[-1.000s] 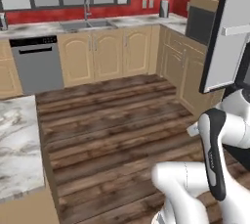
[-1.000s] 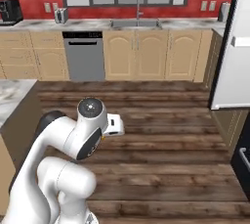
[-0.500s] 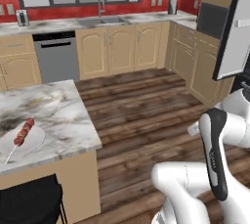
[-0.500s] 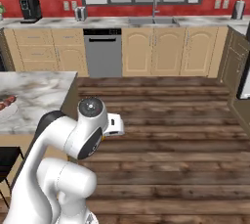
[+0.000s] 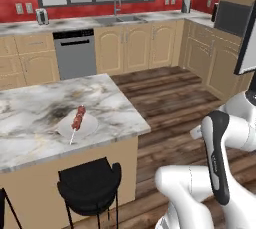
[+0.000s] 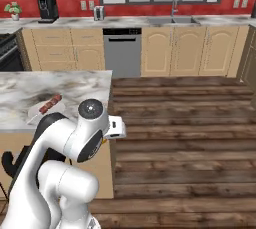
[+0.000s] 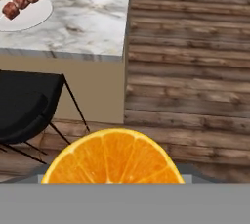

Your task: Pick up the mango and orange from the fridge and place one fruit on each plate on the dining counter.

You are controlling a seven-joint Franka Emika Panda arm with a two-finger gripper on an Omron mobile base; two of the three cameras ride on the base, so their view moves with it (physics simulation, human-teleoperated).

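orange (image 7: 113,157) in tool, near dining counter (image 7: 93,20)

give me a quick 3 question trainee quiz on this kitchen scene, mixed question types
1. True or false: the white plate on the dining counter bears a red meat skewer.
2. Which fruit sits at the fingers in the hand view? A) mango B) orange C) apple
3. Fill in: the seat tucked under the counter's edge is a black ____.

Key
1. True.
2. B, the orange, cut face toward the camera.
3. stool.
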